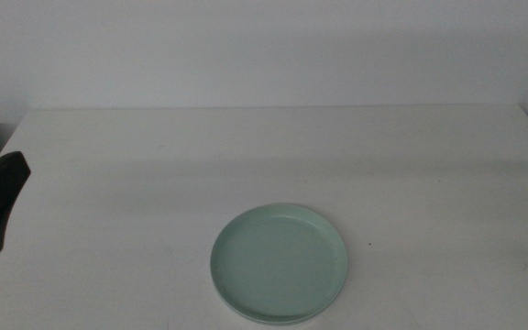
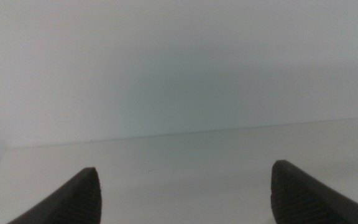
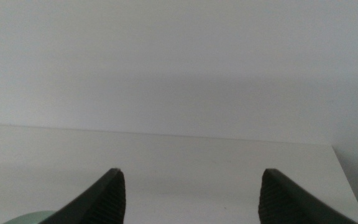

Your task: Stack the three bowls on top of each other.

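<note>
1. Mint green bowl (image 1: 280,264) – on the white table (image 1: 337,156), near its front edge; lower rims beneath it suggest a stack.
2. Left gripper (image 2: 185,193) – jaws spread wide, empty, at the table's left edge.
3. Right gripper (image 3: 191,196) – jaws apart, empty.

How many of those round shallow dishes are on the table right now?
1 shows clearly: a pale mint green round dish near the table's front edge. A thin rim peeks out beneath it, so other dishes may be stacked underneath, hidden.
</note>
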### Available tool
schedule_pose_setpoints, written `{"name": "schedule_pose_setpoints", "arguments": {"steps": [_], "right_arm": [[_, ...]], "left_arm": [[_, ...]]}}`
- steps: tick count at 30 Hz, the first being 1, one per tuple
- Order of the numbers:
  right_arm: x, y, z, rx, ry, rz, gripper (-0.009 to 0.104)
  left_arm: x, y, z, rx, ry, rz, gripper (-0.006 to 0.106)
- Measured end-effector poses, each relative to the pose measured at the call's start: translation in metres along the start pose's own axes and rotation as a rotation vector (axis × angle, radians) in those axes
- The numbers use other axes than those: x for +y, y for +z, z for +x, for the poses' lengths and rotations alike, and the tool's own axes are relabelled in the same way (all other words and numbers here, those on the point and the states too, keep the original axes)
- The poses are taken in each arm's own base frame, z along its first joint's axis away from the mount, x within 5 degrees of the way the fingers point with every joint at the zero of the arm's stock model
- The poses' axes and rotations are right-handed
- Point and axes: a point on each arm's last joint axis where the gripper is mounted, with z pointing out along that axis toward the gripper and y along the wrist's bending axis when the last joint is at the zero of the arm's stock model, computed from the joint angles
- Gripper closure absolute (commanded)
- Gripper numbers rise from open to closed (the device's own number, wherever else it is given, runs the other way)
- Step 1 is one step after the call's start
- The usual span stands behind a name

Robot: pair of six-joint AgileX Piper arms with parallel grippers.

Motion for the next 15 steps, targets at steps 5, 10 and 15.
{"name": "schedule_pose_setpoints", "arguments": {"steps": [5,10,15], "right_arm": [[-0.003,-0.001,0.026,0.009,0.000,0.011,0.040],[-0.007,-0.006,0.083,0.070,-0.036,0.027,0.040],[-0.013,-0.012,0.124,0.082,-0.137,0.065,0.040]], "left_arm": [[0.002,-0.009,0.017,-0.009,0.000,0.000,-0.004],[0.005,-0.025,0.057,-0.012,0.005,0.000,-0.004],[0.010,-0.033,0.101,0.032,0.028,-0.011,-0.004]]}}
